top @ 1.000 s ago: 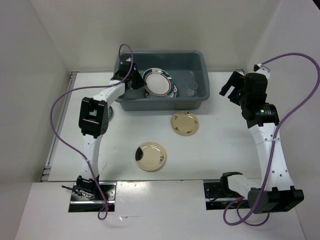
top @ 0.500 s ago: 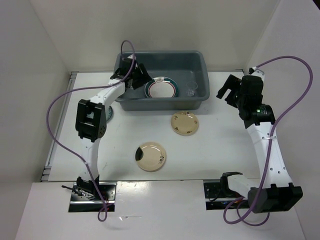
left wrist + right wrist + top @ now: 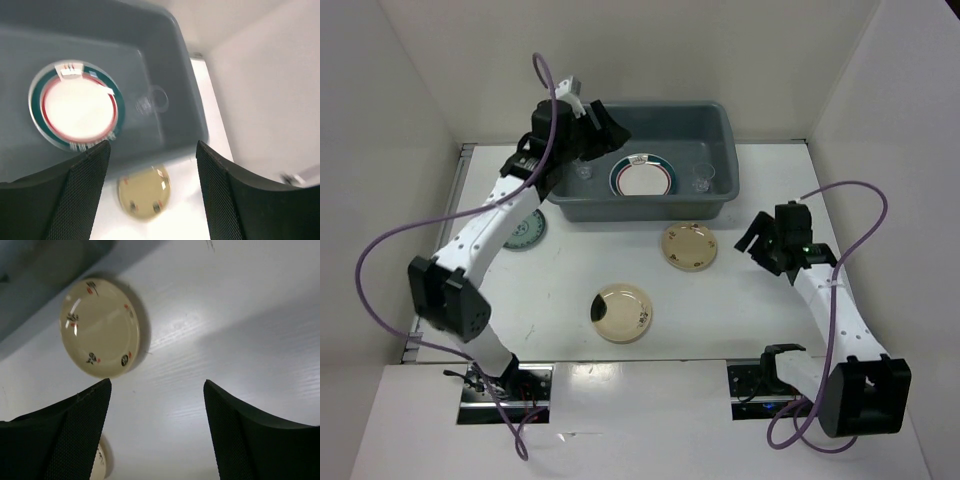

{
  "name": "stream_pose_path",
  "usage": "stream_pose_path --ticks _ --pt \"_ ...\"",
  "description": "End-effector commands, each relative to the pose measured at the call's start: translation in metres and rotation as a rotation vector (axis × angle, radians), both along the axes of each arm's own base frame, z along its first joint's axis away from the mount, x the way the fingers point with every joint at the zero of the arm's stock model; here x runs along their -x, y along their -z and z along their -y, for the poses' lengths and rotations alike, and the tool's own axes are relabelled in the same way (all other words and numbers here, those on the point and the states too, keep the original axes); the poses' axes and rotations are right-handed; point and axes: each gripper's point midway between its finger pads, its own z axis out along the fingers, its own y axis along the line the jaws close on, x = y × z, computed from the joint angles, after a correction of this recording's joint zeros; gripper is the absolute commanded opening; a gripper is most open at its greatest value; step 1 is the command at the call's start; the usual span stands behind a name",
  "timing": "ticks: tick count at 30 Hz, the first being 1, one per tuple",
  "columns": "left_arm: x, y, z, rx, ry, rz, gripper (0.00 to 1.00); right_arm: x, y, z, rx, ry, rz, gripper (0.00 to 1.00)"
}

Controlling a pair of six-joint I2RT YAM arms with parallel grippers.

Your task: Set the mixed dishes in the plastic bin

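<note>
The step in hand looks to be the right arm's: its right gripper (image 3: 157, 384) hangs with fingers spread and nothing between them, and the cream plate (image 3: 99, 328) lies flat on the table (image 3: 210, 330) ahead of it and off to its left-finger side, outside the plastic bin (image 3: 720, 120). To do it well, I would bring one finger down at the plate's raised rim on the side facing the hand (a flat plate gives no other hold), pinch, lift clear of the bin wall, and set it down away from the clear cup (image 3: 151, 101). The left gripper (image 3: 152, 145) is likewise released and empty, with the patterned plate (image 3: 79, 106) in the bin below it. The right wrist view shows the shadow under the cream plate's rim and part of the second cream plate on the table; only the top view shows the teal saucer (image 3: 525, 228).
</note>
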Motion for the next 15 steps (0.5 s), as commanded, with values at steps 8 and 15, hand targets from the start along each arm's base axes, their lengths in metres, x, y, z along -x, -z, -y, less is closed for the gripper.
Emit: stream_pose_path --ticks 8,15 --pt "0.078 0.019 -0.016 0.055 -0.007 -0.042 0.77 0.004 0.040 -0.056 -0.369 0.008 0.002 0.68" --pt "0.091 0.037 -0.019 0.039 0.000 -0.086 0.77 -0.011 0.053 -0.083 -0.410 -0.018 -0.030 0.65"
